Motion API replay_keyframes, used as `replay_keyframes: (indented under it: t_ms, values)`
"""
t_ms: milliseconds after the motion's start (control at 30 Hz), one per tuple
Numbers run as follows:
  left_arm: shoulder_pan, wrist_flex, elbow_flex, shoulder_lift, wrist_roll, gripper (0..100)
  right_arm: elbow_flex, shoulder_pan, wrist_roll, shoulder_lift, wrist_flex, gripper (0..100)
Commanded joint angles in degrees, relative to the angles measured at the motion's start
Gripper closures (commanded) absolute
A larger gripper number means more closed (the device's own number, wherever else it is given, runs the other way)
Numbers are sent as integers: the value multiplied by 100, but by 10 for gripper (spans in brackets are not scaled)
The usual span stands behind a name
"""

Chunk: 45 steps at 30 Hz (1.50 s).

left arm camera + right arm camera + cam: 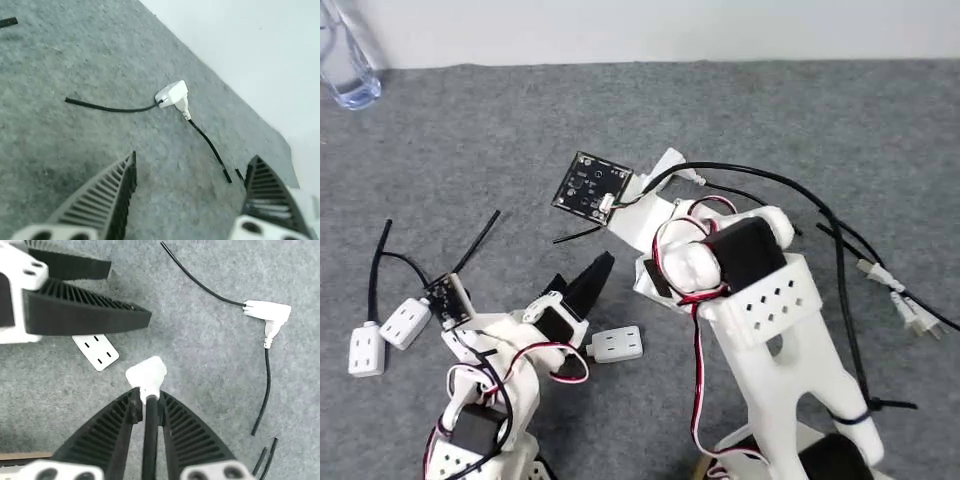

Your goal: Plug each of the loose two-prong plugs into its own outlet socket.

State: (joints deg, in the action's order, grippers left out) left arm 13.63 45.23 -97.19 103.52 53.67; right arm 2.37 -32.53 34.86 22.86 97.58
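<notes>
Gripping the plug (146,374) by the cord just behind its body, the right gripper (148,400) is clamped tight. The plug head pokes out past the fingertips, well above the grey mat (200,355). Prongs are hidden, so I can't tell their orientation.

The target socket (96,351) lies flat on the mat just beside the plug, slots facing up, with nothing holding it. In the high view the same socket (617,343) sits between the two arms.

The left gripper (127,292) hangs near the socket with its fingers spread wide, holding nothing.

Farther off is a white joined pair (267,312) with cords out both ends. It looks like a plug already seated, not certain. Two more sockets (367,347) are at the mat's left, and spare plugs (910,312) are on the right.

Risks:
- The hold is on the cord, not the plug body, so the head can swivel or droop on contact and the prongs miss the slots.
- The socket is unbraced, so a push likely skids or flips it on the mat unless the left gripper pins it first.
- With both grippers close together, fingers may collide.
- The trailing cord could snag on the right arm.
</notes>
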Motion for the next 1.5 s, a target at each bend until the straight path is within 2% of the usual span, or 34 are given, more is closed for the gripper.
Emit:
replay_keyframes:
  t_ms: [0,67,267,433,600,900,1100,1300,1367,1467]
  values:
    - [-79,-132,75,70,9,670,97,198,176,163,-110,991]
    - [-105,-123,75,70,9,670,105,242,220,171,-101,991]
    - [-818,-18,75,62,0,670,97,259,290,163,-66,991]
    - [-853,18,75,62,0,670,-413,338,343,215,-92,991]
    - [-844,114,75,62,0,670,-1486,1288,914,215,-611,991]
    - [-844,79,75,62,0,670,-4176,2835,2312,207,-2747,991]
    - [-835,70,75,62,0,670,-4835,3670,2892,163,-3477,991]
    - [-545,97,75,62,0,670,-5037,4127,3226,198,-3565,983]
    - [-501,105,75,62,0,670,-5037,4145,3235,224,-3565,922]
    - [-527,105,75,62,0,670,-5037,4101,3253,224,-3565,743]
